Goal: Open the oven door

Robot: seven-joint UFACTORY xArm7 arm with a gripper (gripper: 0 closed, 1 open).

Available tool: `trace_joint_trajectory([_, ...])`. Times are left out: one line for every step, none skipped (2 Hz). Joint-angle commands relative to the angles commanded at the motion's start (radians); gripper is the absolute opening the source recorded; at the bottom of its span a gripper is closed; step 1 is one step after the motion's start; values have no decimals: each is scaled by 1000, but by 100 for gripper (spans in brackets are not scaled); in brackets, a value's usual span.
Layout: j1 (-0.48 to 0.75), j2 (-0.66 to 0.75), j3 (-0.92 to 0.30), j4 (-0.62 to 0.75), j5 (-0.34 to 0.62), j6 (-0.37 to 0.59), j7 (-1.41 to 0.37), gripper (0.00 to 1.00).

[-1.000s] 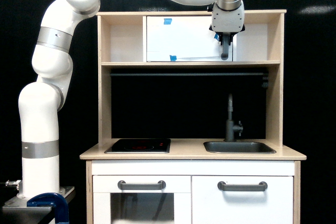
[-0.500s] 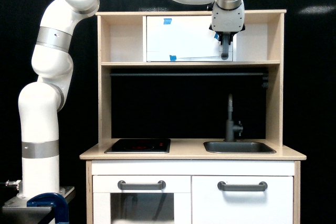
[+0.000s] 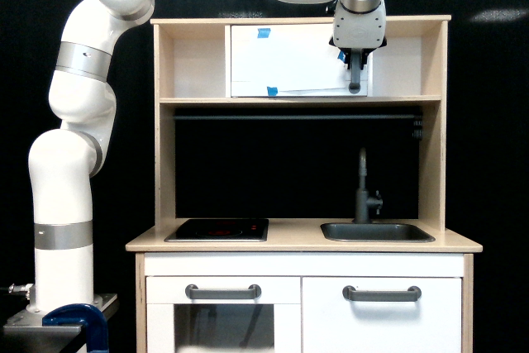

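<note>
From my remote seat, the change over the last second is small: the gripper [image 3: 355, 72] has stayed at the same height on the grey vertical handle [image 3: 355, 82], and the arm's shoulder has shifted slightly toward the exterior view's left. The oven door [image 3: 293, 60] itself looks as flat and shut as it did 1 second ago, but I judge the pull has just begun and the door is starting to open. The gripper sits right over the handle, but from this view I cannot tell whether it has closed on the bar or merely hangs in front of it. The door fills the middle compartment of the upper shelf [image 3: 297, 100], a white panel with the handle at its edge toward the exterior view's right. I count 3 bits of blue tape [image 3: 272, 91]: 1 at the top, 1 near the bottom, 1 beside the gripper
</note>
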Motion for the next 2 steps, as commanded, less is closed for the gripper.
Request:
trace_joint_trajectory([-52, -41, -2, -42, 7, 42, -33, 0])
trace_joint_trajectory([-111, -97, -14, -88, 15, 106, -67, 0])
